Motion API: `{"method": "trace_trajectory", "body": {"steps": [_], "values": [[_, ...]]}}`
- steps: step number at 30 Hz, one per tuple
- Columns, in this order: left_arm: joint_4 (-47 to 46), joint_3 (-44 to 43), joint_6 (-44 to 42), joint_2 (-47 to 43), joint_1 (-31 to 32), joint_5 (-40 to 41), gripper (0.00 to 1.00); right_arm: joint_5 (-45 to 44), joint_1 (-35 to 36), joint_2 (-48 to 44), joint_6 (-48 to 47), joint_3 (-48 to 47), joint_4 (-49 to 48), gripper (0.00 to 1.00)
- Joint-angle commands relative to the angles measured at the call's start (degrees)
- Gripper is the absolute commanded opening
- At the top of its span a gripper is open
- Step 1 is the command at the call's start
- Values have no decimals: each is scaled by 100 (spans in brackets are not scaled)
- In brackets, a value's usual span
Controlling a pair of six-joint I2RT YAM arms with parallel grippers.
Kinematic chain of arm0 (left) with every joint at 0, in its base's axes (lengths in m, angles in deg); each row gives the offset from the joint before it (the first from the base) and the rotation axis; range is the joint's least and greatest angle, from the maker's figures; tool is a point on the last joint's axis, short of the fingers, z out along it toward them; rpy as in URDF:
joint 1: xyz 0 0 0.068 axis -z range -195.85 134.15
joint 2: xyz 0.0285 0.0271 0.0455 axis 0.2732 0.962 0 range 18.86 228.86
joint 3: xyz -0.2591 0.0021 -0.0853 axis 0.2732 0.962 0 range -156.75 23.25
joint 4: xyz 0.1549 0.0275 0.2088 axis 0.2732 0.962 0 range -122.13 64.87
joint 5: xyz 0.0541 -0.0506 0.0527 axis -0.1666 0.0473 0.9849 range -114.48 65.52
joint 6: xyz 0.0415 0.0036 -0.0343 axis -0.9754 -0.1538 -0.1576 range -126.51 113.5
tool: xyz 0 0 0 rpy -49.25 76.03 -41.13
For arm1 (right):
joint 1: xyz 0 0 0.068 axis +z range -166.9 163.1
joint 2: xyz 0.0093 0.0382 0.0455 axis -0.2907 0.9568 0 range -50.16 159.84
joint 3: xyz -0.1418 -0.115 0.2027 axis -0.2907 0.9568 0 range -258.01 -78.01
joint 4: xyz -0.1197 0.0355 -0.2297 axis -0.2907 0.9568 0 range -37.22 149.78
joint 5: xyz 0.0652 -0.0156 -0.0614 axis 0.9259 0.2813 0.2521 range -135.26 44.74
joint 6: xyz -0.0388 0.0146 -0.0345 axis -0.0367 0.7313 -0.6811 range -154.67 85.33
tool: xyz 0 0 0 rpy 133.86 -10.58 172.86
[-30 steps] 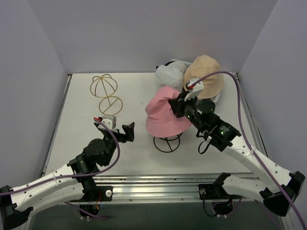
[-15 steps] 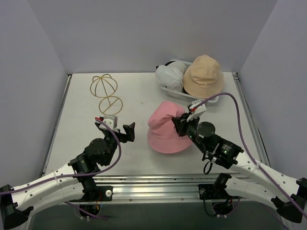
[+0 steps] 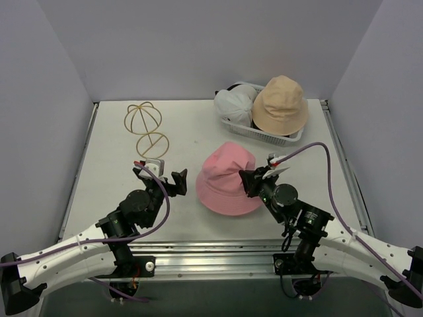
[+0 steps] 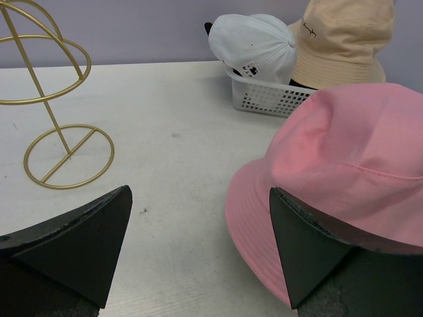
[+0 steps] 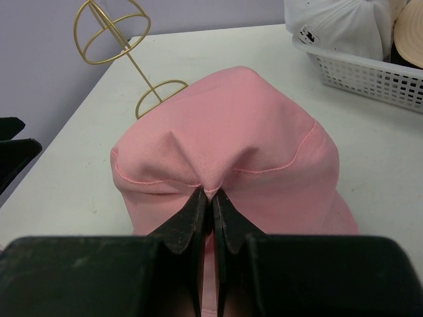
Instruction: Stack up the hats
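Pulled nearer and lower, the soft pink hat (image 3: 228, 179) is hiding the black wire stand; right gripper (image 5: 211, 198) is pinching its crown fold, left gripper (image 4: 199, 198) is hanging spread.

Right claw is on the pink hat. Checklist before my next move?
1. Right claw shut on pink hat crown fabric: ok.
2. Left claw open, beside the brim, not touching: ok.
3. Anything hidden under the pink hat: the black wire stand.
4. Tan hat and white cap sitting in the basket: ok.
5. Gold wire frame standing apart from the pink hat: ok.
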Motion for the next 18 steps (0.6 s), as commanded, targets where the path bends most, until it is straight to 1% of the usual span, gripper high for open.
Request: {"method": "trace_trajectory", "body": {"steps": [1,9,12,13,14,16,17,18], "values": [[-202,-68,15,31,11,-5,94,-280,232,9,171,160,236,0],[-211,-77,15,49,11,-5,94,-824,470,-342,321,125,816,0],[-211,-77,6,67,11,-22,94,-825,479,-448,294,142,851,0],[-219,-86,6,75,11,-22,94,-816,488,-457,285,116,860,4],[-219,-86,15,84,11,-31,94,-790,488,-449,277,99,895,13],[-219,-95,15,111,11,-31,94,-685,488,-335,268,20,948,20],[-219,-95,15,119,11,-31,94,-658,505,-291,276,-7,1009,27],[-219,-95,15,119,11,-31,94,-658,514,-221,277,-42,1036,31]]}}
